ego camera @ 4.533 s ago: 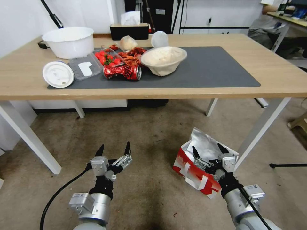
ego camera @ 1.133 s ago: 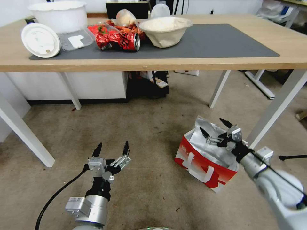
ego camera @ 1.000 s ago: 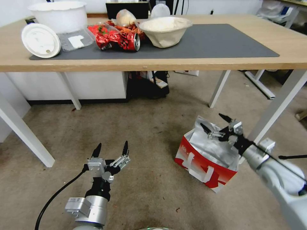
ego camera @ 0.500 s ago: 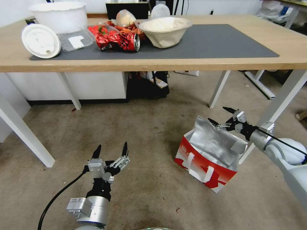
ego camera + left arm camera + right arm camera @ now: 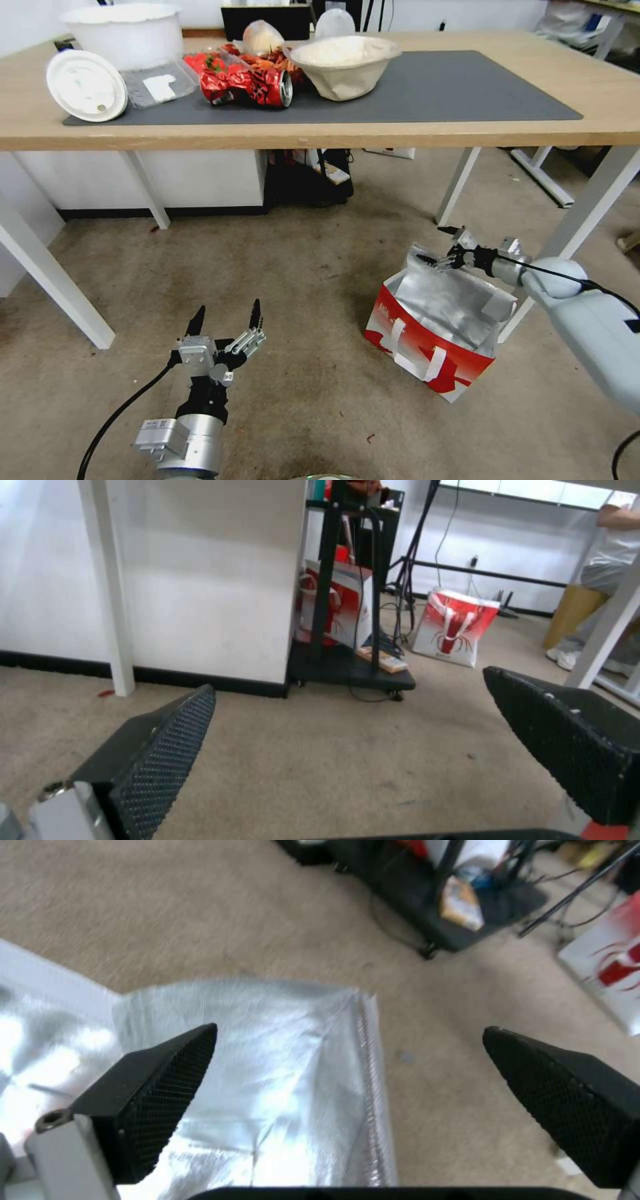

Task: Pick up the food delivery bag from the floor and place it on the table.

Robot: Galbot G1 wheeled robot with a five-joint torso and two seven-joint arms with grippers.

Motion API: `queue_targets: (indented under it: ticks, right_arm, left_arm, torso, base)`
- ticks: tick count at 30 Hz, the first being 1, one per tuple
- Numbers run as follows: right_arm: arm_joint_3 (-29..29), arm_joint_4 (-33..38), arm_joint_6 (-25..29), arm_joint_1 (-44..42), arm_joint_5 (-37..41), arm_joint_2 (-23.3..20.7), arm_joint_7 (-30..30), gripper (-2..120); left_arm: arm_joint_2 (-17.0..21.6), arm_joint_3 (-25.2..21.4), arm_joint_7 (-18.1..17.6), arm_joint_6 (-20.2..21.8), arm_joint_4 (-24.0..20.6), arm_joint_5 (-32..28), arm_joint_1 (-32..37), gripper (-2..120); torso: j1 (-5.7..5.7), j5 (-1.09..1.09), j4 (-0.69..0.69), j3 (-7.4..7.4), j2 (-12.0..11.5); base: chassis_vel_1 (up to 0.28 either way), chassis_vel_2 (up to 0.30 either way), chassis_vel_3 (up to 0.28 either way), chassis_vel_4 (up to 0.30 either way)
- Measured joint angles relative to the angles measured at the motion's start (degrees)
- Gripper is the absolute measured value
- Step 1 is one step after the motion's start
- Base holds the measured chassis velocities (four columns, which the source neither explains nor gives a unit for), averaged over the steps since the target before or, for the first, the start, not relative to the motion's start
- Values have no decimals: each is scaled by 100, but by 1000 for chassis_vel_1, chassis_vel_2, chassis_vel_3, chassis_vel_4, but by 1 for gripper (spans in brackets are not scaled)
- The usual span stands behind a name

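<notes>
We see the bag standing on the floor, just in front of the bench's right front leg, mouth open, foil lining showing, red panel with white straps facing us.

Right arm reaches in from the right, forearm roughly level, wrist pointing left toward the bag's far top edge. Right claw is spread, one fingertip over the foil flap, the other above it and off the bag. We can't confirm contact from the head view. In the right wrist view the claw is wide open, with the foil rim running between the fingers and carpet beyond; nothing pinched.

Left arm is low at the front left, well apart from the bag, forearm pointing forward, left claw spread and upright above the carpet, holding nothing. Left wrist view shows the claw open over bare floor, facing under the bench.

Bench top carries a grey mat with a white tub, a lid, a crushed red can and a bowl on the left half.
</notes>
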Motion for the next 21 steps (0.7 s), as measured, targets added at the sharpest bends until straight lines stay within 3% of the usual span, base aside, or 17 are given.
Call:
queue_targets:
  ticks: [9,19,21]
  right_arm:
    - [-491,-737,9,634,-235,164,-317,100]
    - [-675,-983,-211,863,-399,372,-495,100]
    - [-673,-987,-262,838,-436,403,-509,96]
  left_arm:
    - [5,-30,-37,-54,60,-27,-25,100]
    - [25,-34,-46,-54,127,-47,-72,100]
    - [38,-48,-50,-57,138,-60,-78,100]
  torso:
    - [0,0,0,0,2]
    - [0,0,0,0,3]
    - [0,0,1,0,3]
  base:
    - [0,0,0,0]
    - [0,0,0,0]
    - [0,0,0,0]
